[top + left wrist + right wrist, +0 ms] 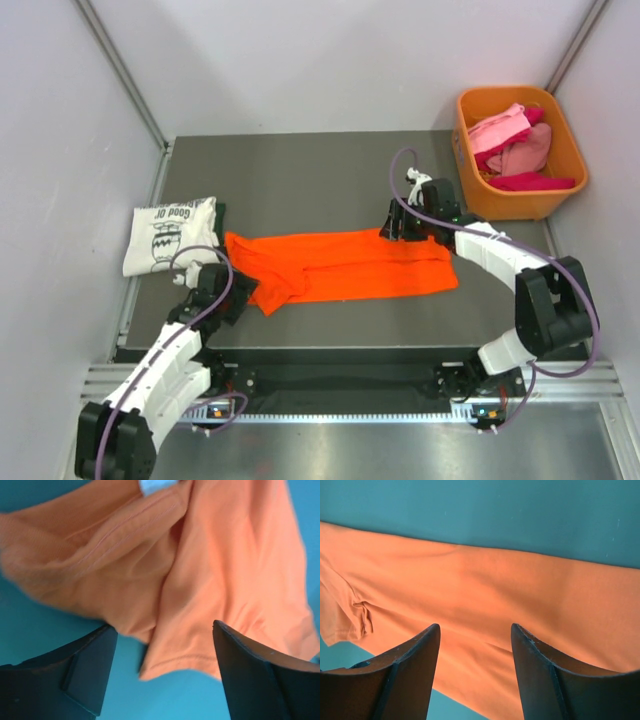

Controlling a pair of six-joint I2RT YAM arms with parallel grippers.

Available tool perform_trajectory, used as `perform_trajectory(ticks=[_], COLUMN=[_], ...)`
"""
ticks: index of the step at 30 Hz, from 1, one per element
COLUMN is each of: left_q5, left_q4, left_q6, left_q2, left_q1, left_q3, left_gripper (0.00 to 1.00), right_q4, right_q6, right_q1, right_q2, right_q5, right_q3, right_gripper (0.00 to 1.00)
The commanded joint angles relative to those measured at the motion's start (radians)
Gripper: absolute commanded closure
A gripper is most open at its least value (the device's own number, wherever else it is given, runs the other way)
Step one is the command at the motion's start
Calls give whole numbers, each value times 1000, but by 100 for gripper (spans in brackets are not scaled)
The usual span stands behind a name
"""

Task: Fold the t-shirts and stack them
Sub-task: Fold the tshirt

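Note:
A bright orange t-shirt point(350, 265) lies folded lengthwise into a long strip across the middle of the table. A white t-shirt with black print point(168, 235) lies folded at the left. My left gripper point(238, 293) is open and empty, just above the orange shirt's bunched left end point(200, 590). My right gripper point(398, 228) is open and empty over the strip's far right edge point(485, 600). Neither gripper holds cloth.
A rigid orange bin point(560, 190) at the back right holds pink, red and magenta shirts point(515, 145). Grey walls close in on the left and right. The table's metal front rail point(350, 385) runs along the near edge.

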Motion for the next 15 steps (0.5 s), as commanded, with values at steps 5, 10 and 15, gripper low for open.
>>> perform_trajectory(ticks=[5, 10, 15], left_q5=[-64, -29, 65], left_q4=[306, 455, 501], left_q6=[-71, -10, 70], left_q2=[189, 402, 652], left_q1=[0, -1, -3], left_q3=[-38, 40, 216], left_gripper=[37, 63, 90], right_q4=[23, -9, -23], right_q6=[3, -11, -13], right_q1=[9, 9, 7], right_q2=[-75, -129, -180], right_q5=[-8, 12, 23], right_q3=[-39, -76, -119], right_gripper=[41, 41, 41])
